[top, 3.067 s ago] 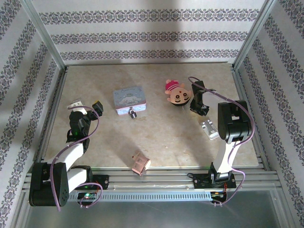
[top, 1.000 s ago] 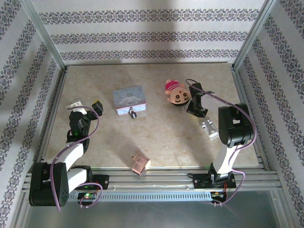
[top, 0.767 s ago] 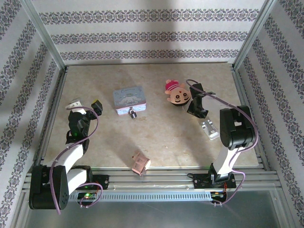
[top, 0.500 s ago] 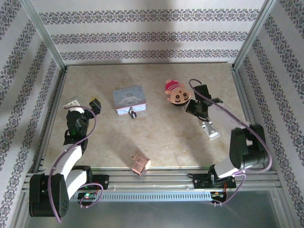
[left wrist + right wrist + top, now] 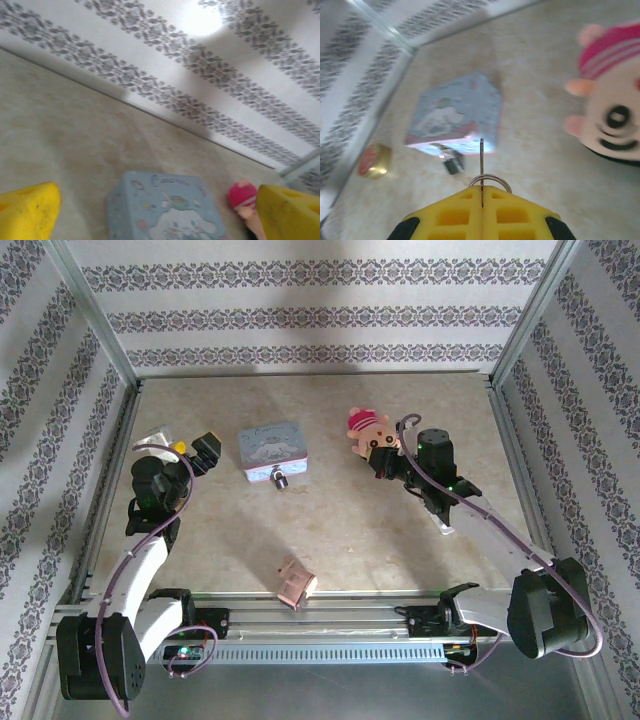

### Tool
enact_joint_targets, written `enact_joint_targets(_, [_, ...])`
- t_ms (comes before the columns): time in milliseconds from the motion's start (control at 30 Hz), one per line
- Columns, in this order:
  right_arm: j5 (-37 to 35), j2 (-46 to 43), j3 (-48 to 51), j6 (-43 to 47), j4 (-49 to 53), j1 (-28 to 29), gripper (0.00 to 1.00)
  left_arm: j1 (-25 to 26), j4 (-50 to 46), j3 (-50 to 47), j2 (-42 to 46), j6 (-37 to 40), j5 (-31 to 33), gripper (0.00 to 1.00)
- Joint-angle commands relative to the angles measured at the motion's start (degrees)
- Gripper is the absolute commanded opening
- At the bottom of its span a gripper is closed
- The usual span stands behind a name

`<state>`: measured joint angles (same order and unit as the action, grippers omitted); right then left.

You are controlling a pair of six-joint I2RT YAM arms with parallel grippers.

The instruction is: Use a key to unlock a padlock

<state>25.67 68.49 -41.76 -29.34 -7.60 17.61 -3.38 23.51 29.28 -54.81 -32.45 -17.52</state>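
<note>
Your right gripper (image 5: 388,464) is clamped shut on the key (image 5: 482,159). The thin blade pokes straight out past the yellow tips and its looped end sits right at the pinch. The padlock (image 5: 451,163) is hanging by its shackle from the clasp on the near side of the pale-blue cartoon tin (image 5: 456,112). In the right wrist view that puts it ahead of the key and a bit to the left. Between the key tip and the padlock there's just bare bench, so nothing's blocking that line. The tight spot is the pink-and-cream plush toy (image 5: 615,115) sitting close on the key's right. From the top camera the right gripper is right at the plush's near edge, and I honestly can't tell if they're touching. The tin is directly behind the padlock, so it walls off that far side. Your left gripper (image 5: 157,215) has its jaws spread wide with nothing in them. It's hanging over the left part of the bench, on the other side of the tin, looking across the tin's lid toward the plush. There's also a pinkish-copper box (image 5: 296,583) down near the front edge, well apart from everything else.
</note>
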Motion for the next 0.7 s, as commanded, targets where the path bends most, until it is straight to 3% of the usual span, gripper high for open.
enact_joint_targets(0, [9.31, -1.03, 0.65, -0.63, -12.32, 1.73, 0.0, 0.55, 1.01, 4.34, 0.63, -5.01, -9.47, 0.99])
enact_joint_targets(200, [14.28, 0.08, -1.51, -0.89, -16.83, 5.38, 0.0, 3.3, 1.37, 9.75, -0.42, -7.64, -18.77, 0.99])
enact_joint_targets(433, [19.42, 2.72, -4.98, -2.28, -20.0, 8.44, 0.0, 11.84, -2.4, 16.49, -1.87, -3.76, -24.4, 0.99])
enact_joint_targets(667, [23.05, 5.47, -7.71, -3.59, -20.11, 9.53, 0.0, 19.08, -15.0, 24.85, -7.65, 4.8, -31.01, 0.75])
